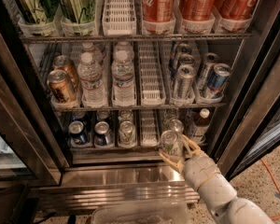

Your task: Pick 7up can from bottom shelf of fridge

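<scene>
The 7up can point(170, 141), with a silver top and a pale green body, is held upright between the two pale fingers of my gripper point(173, 147). It sits at the front right of the bottom shelf point(112, 149), over the steel ledge of the open fridge point(252, 83). My white arm reaches in from the lower right. A similar silver-topped can point(177, 124) stands just behind it in the same lane.
On the bottom shelf are two dark blue cans point(78, 132), a silver can point(127, 132), an empty white lane divider point(148, 126) and a brown white-capped bottle point(199, 123). Water bottles and cans fill the racks above. Dark door frames stand on both sides. A clear bin point(140, 213) lies below.
</scene>
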Motion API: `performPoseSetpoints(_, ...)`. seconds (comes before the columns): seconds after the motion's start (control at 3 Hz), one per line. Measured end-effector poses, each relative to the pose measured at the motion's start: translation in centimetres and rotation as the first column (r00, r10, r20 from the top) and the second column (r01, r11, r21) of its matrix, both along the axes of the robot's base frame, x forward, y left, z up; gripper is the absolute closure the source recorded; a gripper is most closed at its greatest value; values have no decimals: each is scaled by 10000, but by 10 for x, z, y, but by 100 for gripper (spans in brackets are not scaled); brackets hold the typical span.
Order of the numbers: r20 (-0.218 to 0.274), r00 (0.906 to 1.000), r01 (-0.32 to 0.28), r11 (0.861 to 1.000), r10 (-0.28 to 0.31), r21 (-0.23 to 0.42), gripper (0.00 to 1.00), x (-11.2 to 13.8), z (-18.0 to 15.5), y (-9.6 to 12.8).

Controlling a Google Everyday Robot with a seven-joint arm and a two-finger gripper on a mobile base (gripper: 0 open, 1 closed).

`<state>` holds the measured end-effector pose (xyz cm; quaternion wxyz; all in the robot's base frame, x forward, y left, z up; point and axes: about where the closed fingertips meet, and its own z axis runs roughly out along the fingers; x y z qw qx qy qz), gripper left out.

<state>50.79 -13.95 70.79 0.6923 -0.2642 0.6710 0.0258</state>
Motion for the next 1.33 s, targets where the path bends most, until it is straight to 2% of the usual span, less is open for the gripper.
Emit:
performPoseSetpoints(0.33, -77, 9945, -1045, 9944, 1044, -160, 100, -13, 4, 31)
performPoseSetpoints(0.67, 194, 9554, -2940, 9554, 2945, -267, 100, -43, 31, 84)
performPoseSetpoints(1.0, 408, 8765, -4801, 8772, 4797, 0, 100, -71, 62, 132)
performPoseSetpoints(1.33, 309, 8399, -5420, 8404, 5419, -65, 100, -86, 59, 143)
